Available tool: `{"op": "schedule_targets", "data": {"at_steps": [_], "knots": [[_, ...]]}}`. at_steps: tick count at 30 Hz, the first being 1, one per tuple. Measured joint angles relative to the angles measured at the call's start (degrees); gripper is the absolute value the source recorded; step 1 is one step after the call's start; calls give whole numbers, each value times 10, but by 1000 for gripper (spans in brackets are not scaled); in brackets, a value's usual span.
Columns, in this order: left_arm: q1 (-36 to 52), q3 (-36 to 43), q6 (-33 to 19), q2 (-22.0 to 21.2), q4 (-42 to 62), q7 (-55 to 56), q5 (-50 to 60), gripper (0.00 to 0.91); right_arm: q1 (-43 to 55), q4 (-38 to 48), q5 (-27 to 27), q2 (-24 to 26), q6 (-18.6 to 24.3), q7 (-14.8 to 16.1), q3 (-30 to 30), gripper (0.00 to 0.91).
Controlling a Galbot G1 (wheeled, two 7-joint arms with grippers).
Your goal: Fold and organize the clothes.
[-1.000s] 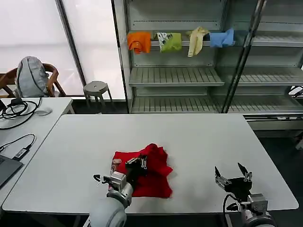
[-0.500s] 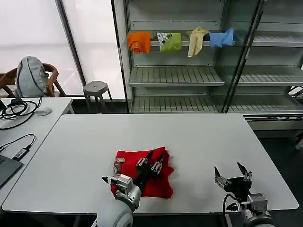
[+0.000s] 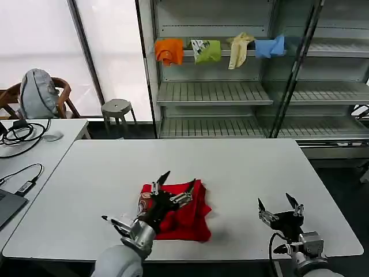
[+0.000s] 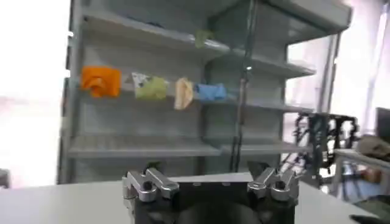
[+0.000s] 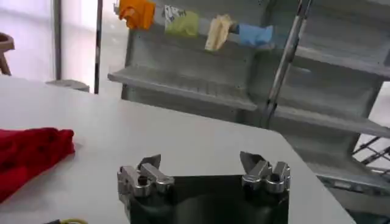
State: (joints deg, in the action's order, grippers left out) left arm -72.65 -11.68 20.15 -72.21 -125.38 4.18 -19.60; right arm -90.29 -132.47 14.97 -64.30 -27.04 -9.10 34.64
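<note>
The red T-shirt [image 3: 185, 214] lies folded into a small bundle near the white table's [image 3: 242, 167] front edge, with a bit of brown print [image 3: 143, 202] showing at its left end. My left gripper [image 3: 180, 179] hovers open well above the bundle and holds nothing. In the left wrist view its fingers [image 4: 148, 181] spread wide toward the shelves, the left gripper [image 4: 210, 173] empty. My right gripper [image 3: 274, 202] rests open over the table at the front right, apart from the shirt. The right wrist view has the right gripper [image 5: 201, 163] empty and the shirt [image 5: 27, 155] off to one side.
A metal shelf rack [image 3: 230, 92] behind the table carries small orange [image 3: 169, 50], green [image 3: 206, 51], cream [image 3: 240, 48] and blue [image 3: 270, 46] garments. A second table [image 3: 34, 147] with cables stands to the left, with a stool [image 3: 117, 108] and a chair behind.
My left gripper lowered the raised flap of the shirt onto the bundle, let go, opened and lifted clear. The shirt now lies flatter. The right gripper barely moved.
</note>
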Motion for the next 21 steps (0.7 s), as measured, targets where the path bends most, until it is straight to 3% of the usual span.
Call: {"op": "schedule_targets", "data": {"at_steps": [21], "knots": [[-57, -52, 94, 14, 54, 143, 4, 907, -11, -19, -14, -7, 8, 0, -1, 907]]}}
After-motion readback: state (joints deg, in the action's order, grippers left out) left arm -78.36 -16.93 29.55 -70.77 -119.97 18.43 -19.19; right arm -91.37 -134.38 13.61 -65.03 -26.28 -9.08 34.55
